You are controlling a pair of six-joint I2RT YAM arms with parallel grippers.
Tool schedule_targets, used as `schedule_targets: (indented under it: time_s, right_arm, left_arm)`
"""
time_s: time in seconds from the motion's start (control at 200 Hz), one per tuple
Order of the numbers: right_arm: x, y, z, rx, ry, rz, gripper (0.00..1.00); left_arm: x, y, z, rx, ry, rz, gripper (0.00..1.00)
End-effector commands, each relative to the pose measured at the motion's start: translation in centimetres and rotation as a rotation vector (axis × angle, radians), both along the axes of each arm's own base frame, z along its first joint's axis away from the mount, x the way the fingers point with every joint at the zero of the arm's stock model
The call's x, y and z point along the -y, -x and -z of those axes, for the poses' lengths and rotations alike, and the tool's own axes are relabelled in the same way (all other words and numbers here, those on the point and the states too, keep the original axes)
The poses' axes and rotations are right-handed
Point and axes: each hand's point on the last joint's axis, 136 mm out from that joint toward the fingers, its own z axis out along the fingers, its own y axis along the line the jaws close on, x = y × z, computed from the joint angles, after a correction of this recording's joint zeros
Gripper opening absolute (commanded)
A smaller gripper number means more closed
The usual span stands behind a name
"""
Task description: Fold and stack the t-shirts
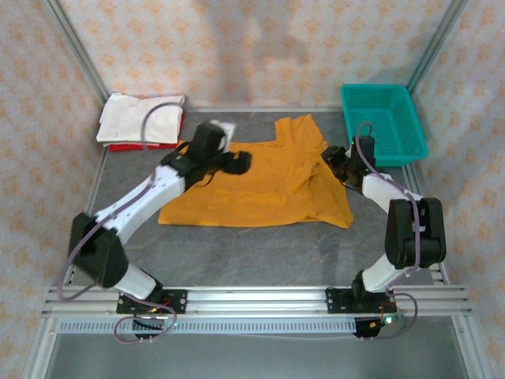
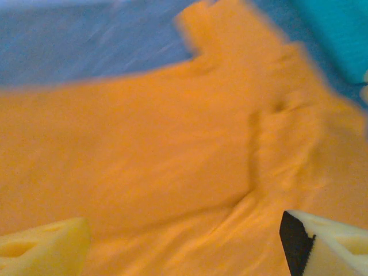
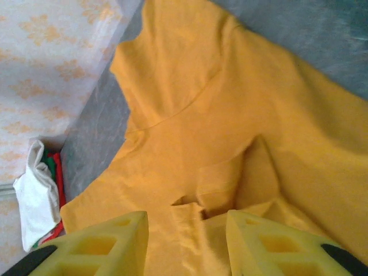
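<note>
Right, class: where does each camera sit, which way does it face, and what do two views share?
Top external: above and behind, looking down on the table; both arms show.
Left wrist: above the orange t-shirt, facing the teal basket; left end effector shows.
Right wrist: facing the white-red stack; right end effector shows.
All share that t-shirt.

Around me stand pale walls (image 1: 252, 47) printed with faint orange flower motifs, with slanting aluminium posts (image 1: 77, 49) at the corners. Beneath me lies a grey, stone-patterned table (image 1: 260, 253), its near edge carrying a ribbed aluminium rail (image 1: 260, 300). The light is soft and even.
</note>
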Motion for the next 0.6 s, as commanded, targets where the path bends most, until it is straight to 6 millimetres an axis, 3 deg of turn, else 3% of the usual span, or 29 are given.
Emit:
schedule_targets:
  time_s: [0.0, 0.03, 0.05, 0.115, 0.26, 0.34, 0.405, 0.455, 0.596]
  right_arm:
    - [1.2, 0.1, 2.1, -0.043, -0.006, 0.04, 0.4]
    - [1.4, 0.4, 2.7, -0.07, -0.002, 0.043, 0.4]
    - [1.5, 0.6, 3.0, -0.088, 0.003, 0.042, 0.4]
    - [1.9, 1.7, 4.0, -0.138, 0.042, 0.037, 0.4]
    - [2.3, 3.7, 5.4, -0.219, 0.119, -0.012, 0.38]
    - [2.1, 4.8, 6.5, -0.264, 0.114, -0.029, 0.33]
    - [1.5, 5.5, 7.5, -0.286, 0.078, -0.04, 0.23]
    - [1.5, 6.2, 8.6, -0.315, 0.073, -0.035, 0.15]
    - [1.2, 7.2, 10.3, -0.34, 0.044, -0.029, 0.07]
  left_arm:
    - [8.0, -1.0, 3.4, -0.025, -0.135, 0.295, 0.87]
    - [9.8, -1.3, 3.6, -0.021, -0.162, 0.341, 0.87]
    - [11.0, -1.7, 5.0, -0.038, -0.187, 0.37, 0.88]
    - [14.1, -2.3, 6.6, -0.042, -0.237, 0.446, 0.9]
    - [18.0, -3.9, 9.8, -0.06, -0.296, 0.533, 0.91]
    - [19.4, -4.3, 11.5, -0.081, -0.299, 0.573, 0.92]
    - [20.2, -4.7, 12.9, -0.082, -0.322, 0.594, 0.95]
    - [20.4, -5.3, 13.7, -0.073, -0.356, 0.587, 0.98]
    - [20.3, -7.5, 15.2, -0.03, -0.411, 0.531, 0.95]
